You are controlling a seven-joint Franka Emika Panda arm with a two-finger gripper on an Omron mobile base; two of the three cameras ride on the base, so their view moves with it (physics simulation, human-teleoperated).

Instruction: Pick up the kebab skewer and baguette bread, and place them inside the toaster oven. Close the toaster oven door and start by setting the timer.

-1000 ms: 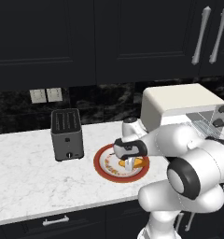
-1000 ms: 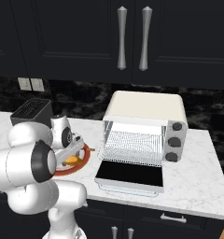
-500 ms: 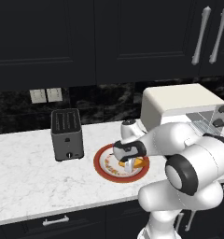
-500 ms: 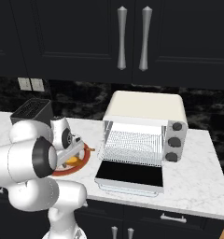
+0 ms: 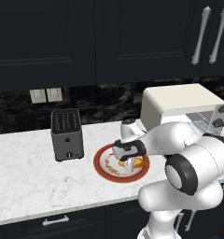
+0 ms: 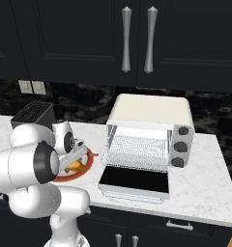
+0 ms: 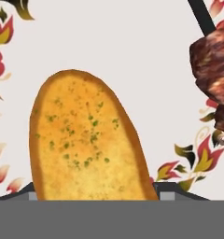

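Baguette bread (image 7: 88, 137) lies straight ahead of my gripper (image 7: 93, 198) on the red-rimmed plate (image 5: 101, 164), its long axis running away from me up the hand view, the near end sitting between my two dark fingertips (image 7: 172, 191), one at each flank. That is the relation my next move turns on, as I judge it: the jaws span the loaf across its short width, so squeezing and then lifting should be enough. Whether the pads already press on the crust I cannot tell; the tips are barely visible at the bottom edge and the contact line is hidden, so I will not call it grasped or loose. The kebab skewer (image 7: 212, 79) lies beside the loaf on the same plate, apart from it, its dark stick pointing roughly the same way. The hand view gives me this alignment but nothing of the room. From the left base view I see my gripper (image 5: 129, 164) down on the plate over the orange loaf (image 5: 139, 163), with a dark slot toaster (image 5: 66, 134) well to the left. The right base view adds the toaster oven (image 6: 150, 134) to my right, its door (image 6: 133, 180) dropped flat and the wire rack bare, so the path there looks open.
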